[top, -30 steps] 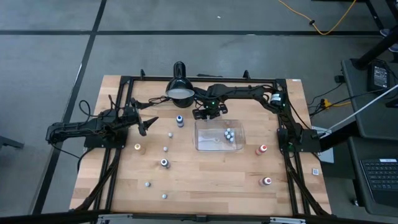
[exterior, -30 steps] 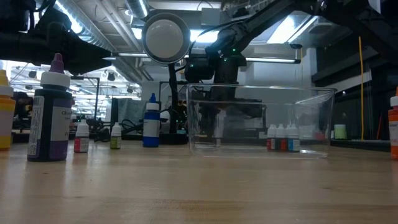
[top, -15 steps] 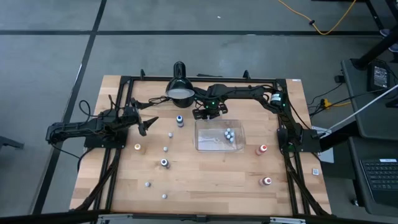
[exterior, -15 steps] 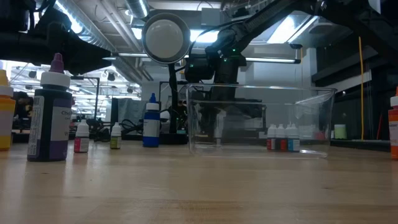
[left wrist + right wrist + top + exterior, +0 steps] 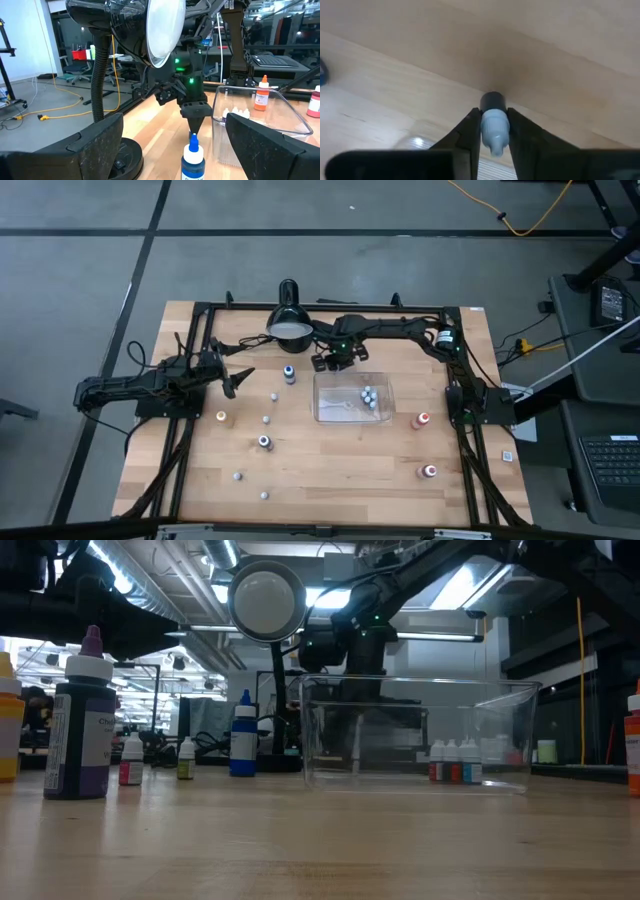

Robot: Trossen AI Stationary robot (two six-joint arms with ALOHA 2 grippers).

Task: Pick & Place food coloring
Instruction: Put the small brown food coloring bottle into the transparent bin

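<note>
My right gripper [image 5: 336, 363] hangs pointing down just beyond the far wall of the clear tray [image 5: 325, 412], beside the black lamp [image 5: 288, 320], and is shut on a tiny pale bottle [image 5: 494, 127]. Several tiny bottles [image 5: 369, 397] stand in the tray. A blue-topped bottle [image 5: 289, 373], an orange one [image 5: 221, 417], a dark one [image 5: 264, 442] and small pale ones [image 5: 266, 419] stand upright on the wood. Two red-topped bottles [image 5: 423, 420] stand to the tray's right. My left gripper [image 5: 238, 380] waits open at the table's left. My right gripper pinches the tiny bottle's pale upper part [image 5: 493, 120] between its two fingers [image 5: 470, 132], coming from above and pointing down. The bottle stands upright in the hold, its dark lower end [image 5: 493, 101] toward the wood. I cannot tell whether that end touches the table.
The lamp's white shade [image 5: 266, 600] and its gooseneck [image 5: 102, 75] stand close to my right gripper on the far side. The blue-topped bottle [image 5: 192, 157] is just to its left. A tall purple bottle [image 5: 85, 725] stands near the front left. Open wood lies along the near edge.
My right gripper has edged slightly toward the table's right, along the tray's far wall, and has closed on the tiny bottle.
</note>
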